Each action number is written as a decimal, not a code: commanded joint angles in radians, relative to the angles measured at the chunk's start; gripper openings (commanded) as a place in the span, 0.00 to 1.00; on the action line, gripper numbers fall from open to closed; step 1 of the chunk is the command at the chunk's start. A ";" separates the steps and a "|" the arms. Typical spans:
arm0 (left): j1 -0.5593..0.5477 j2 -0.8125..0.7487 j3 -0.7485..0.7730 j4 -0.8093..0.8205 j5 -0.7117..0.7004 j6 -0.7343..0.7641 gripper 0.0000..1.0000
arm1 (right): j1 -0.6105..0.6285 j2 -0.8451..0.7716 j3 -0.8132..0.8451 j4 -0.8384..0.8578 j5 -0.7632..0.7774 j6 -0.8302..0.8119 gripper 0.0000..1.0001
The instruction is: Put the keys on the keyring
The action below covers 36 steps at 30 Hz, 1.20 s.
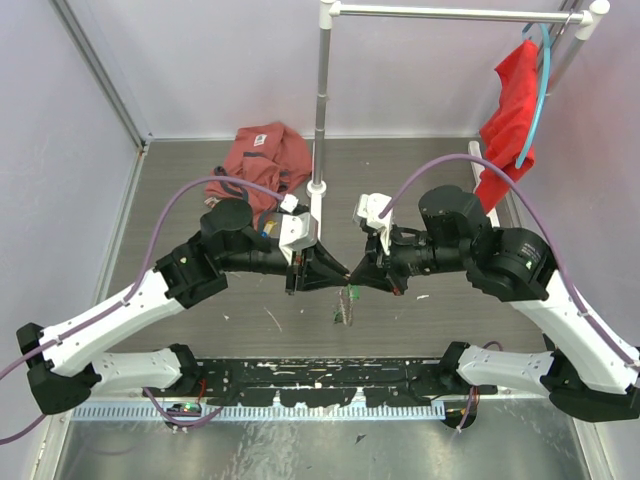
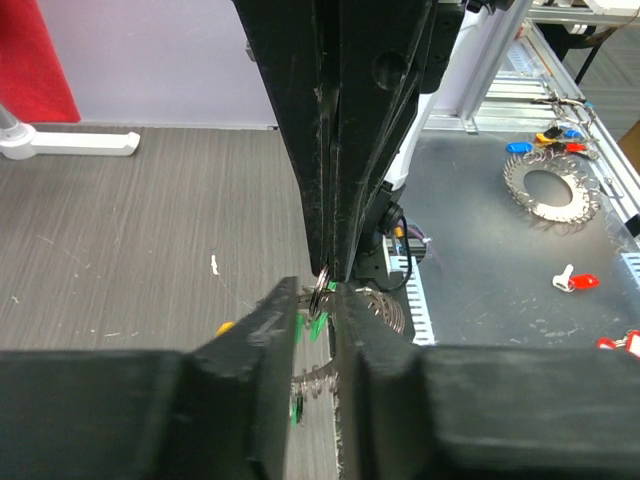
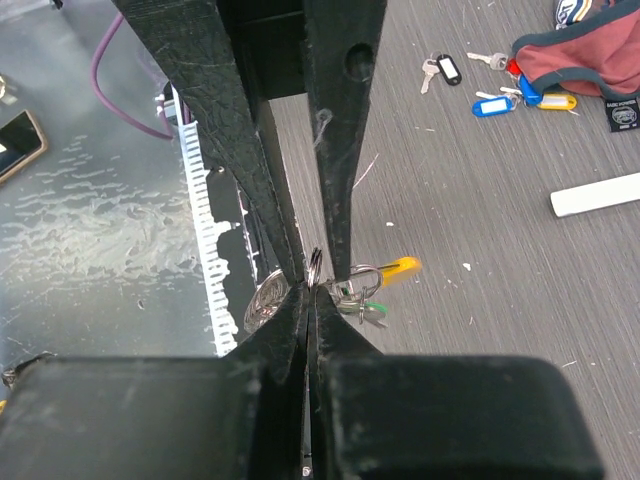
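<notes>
Your right gripper (image 3: 308,300), pressed together, pinches the thin metal keyring (image 3: 313,262) above the grey wood-grain counter (image 3: 480,220). Silvery keys and a yellow tag hang from the ring. Your left gripper (image 2: 318,310) meets it tip to tip, jaws narrowly apart; its grip cannot be told. Several loose metal keys with blue, yellow and black plastic tags (image 3: 497,103) lie well apart, beside a red fabric pouch (image 3: 580,50), so threading likely remains.
</notes>
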 commanded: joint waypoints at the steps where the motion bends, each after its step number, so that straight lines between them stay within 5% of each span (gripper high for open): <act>1: -0.003 0.003 0.037 0.004 0.030 0.001 0.19 | 0.000 -0.023 -0.003 0.102 -0.021 0.012 0.01; 4: -0.003 -0.002 0.039 0.008 0.034 -0.006 0.01 | -0.001 -0.028 -0.012 0.112 -0.016 0.018 0.02; 8: -0.002 -0.026 0.023 0.025 0.033 -0.009 0.00 | 0.001 -0.073 -0.043 0.163 0.024 0.036 0.27; 11: -0.004 -0.073 -0.015 0.067 0.019 -0.024 0.00 | -0.001 -0.126 -0.089 0.207 0.042 0.044 0.34; 36: -0.003 -0.147 -0.053 0.160 -0.068 -0.065 0.00 | -0.001 -0.176 -0.262 0.399 -0.123 0.088 0.39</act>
